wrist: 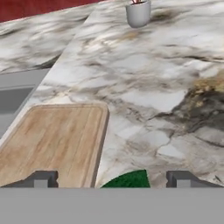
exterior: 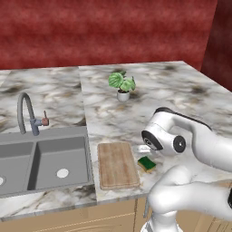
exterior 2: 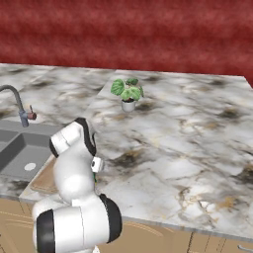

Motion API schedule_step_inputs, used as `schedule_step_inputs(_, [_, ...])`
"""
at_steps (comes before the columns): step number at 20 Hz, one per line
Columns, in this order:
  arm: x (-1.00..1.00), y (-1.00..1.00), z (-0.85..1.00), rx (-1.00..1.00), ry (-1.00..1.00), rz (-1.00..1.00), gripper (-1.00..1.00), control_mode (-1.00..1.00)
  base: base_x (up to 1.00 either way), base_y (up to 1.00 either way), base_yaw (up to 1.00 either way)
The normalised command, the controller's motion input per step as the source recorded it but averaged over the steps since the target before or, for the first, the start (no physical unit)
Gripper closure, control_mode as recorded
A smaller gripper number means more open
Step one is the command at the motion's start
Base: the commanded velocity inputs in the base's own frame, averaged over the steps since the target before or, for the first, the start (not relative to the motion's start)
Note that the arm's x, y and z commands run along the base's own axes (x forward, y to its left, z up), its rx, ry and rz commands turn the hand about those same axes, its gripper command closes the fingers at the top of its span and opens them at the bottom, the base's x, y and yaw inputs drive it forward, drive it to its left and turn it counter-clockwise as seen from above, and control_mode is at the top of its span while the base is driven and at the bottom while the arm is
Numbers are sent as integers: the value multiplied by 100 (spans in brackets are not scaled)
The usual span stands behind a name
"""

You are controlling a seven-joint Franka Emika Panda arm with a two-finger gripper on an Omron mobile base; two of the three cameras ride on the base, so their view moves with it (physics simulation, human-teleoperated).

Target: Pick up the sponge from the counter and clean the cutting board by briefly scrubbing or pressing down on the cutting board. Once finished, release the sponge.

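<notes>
Desk [exterior: 181, 90]: white-and-grey marble pattern with dark brownish veins. Cutting board [exterior: 117, 165]: light brown, lengthwise grain. Sponge [exterior: 147, 163]: dark green top, yellow underside. Potted plant [exterior: 122, 85]: green leaves, grey pot. Sink [exterior: 45, 163]: grey. Wall [exterior: 104, 31]: mottled dark red. Cabinets [exterior 2: 163, 239]: tan.

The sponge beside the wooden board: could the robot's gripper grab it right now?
Probably yes. The gripper is open, its fingertips either side of the sponge, which lies on the counter beside the cutting board with nothing between.
</notes>
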Motion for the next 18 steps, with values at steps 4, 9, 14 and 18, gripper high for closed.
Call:
schedule_step_inputs(4, [-14,-22,90,0,0,-16,-100,-100,0,0,0])
schedule_step_inputs(9, [-3,-19,95,0,0,-15,-100,-100,0,0,0])
schedule_step_inputs(14, [0,-18,96,-1,2,-17,-100,-100,0,0,0])
schedule_step_inputs(18, [0,-15,95,-2,6,-17,-100,-100,0,0,0])
